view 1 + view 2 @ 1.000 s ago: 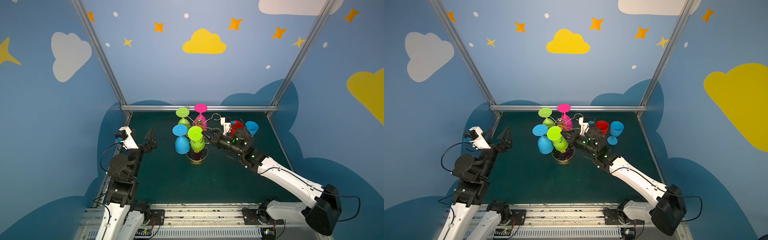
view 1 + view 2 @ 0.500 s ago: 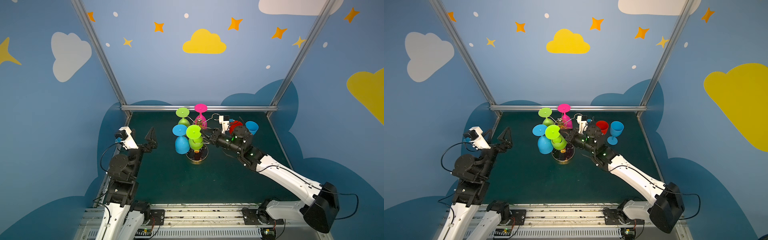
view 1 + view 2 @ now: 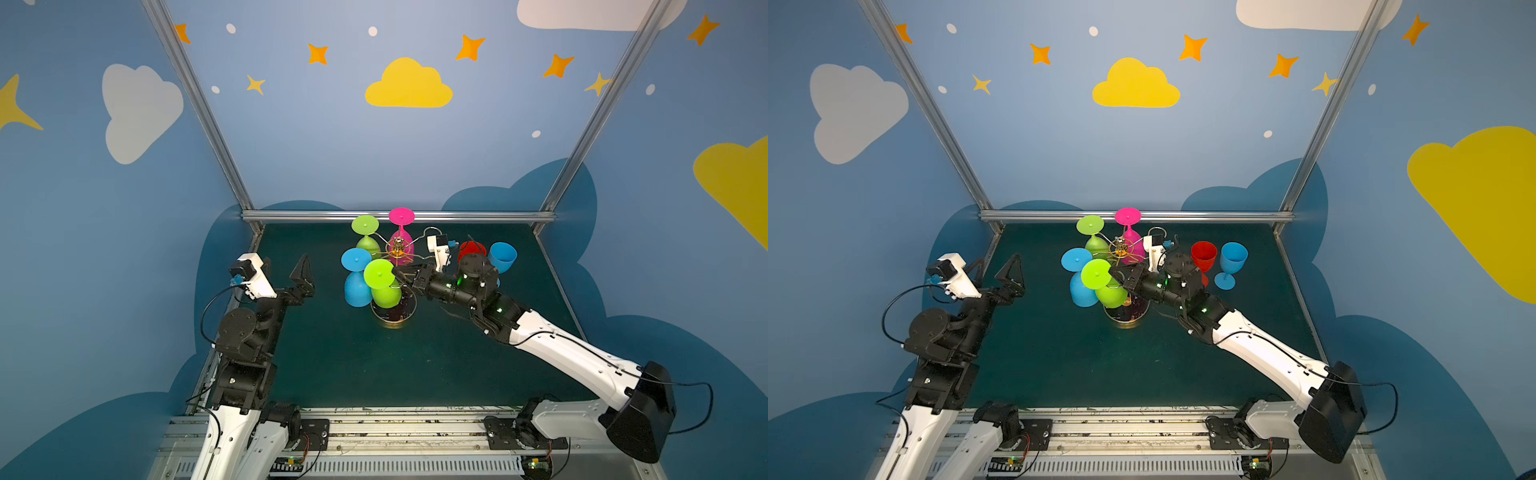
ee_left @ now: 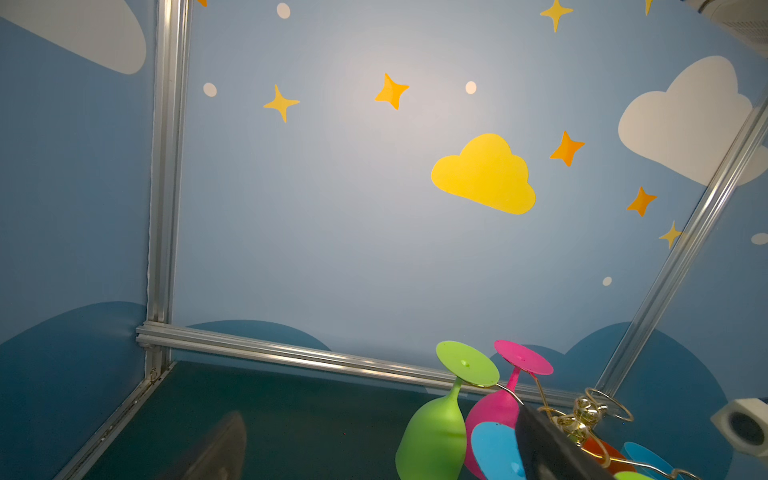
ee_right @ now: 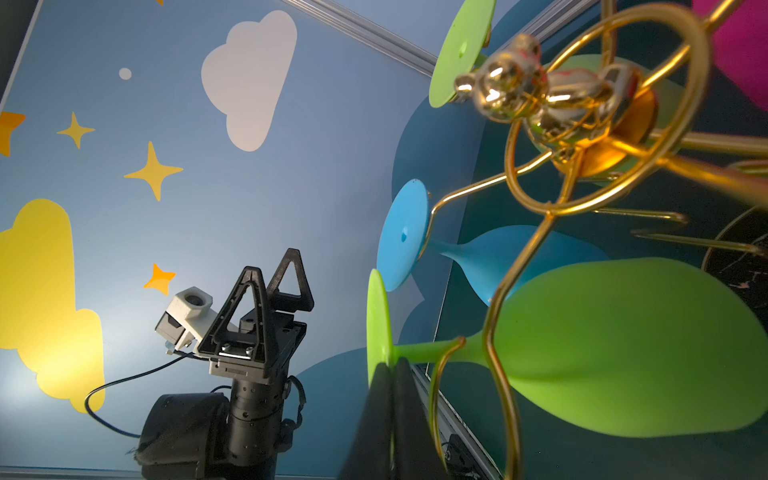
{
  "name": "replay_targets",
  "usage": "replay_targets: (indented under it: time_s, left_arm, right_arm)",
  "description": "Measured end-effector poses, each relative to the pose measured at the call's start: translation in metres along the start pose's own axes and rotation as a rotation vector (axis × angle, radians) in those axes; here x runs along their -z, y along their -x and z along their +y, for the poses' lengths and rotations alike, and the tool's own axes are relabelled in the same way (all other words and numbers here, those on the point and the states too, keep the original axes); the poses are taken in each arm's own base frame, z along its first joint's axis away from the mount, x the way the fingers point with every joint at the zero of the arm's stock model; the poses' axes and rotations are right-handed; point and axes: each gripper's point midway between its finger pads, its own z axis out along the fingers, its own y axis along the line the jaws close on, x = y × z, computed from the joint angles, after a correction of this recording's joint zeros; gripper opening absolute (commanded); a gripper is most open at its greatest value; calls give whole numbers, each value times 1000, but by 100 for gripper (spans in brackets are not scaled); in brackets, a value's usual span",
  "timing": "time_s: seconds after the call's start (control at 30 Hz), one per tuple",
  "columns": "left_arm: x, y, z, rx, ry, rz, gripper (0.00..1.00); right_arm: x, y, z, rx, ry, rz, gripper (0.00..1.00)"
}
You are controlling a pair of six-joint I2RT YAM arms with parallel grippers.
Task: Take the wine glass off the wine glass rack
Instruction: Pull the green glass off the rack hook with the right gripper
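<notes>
The right fingers (image 5: 409,415) pinch the foot rim of the lime wine glass (image 5: 623,353), hanging bowl-down on the gold wine glass rack (image 5: 598,153). The left fingers (image 3: 303,272) stand wide apart, empty.

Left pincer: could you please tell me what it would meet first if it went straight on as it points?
Probably nothing close: the open left pincer aims at the blue back wall, with the rear lime-green wine glass off to one side; depth is unclear.
</notes>
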Motion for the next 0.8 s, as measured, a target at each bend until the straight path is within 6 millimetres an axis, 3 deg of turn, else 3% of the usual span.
replay_targets:
  time_s: [0.47,0.8]
  left_arm:
    - [0,0,0,0,0,0,100]
    - [0,0,0,0,0,1,100]
  right_arm:
    - [20,-16,8,46,-4,31,0]
    - [39,-27,0,52,-36,50,0]
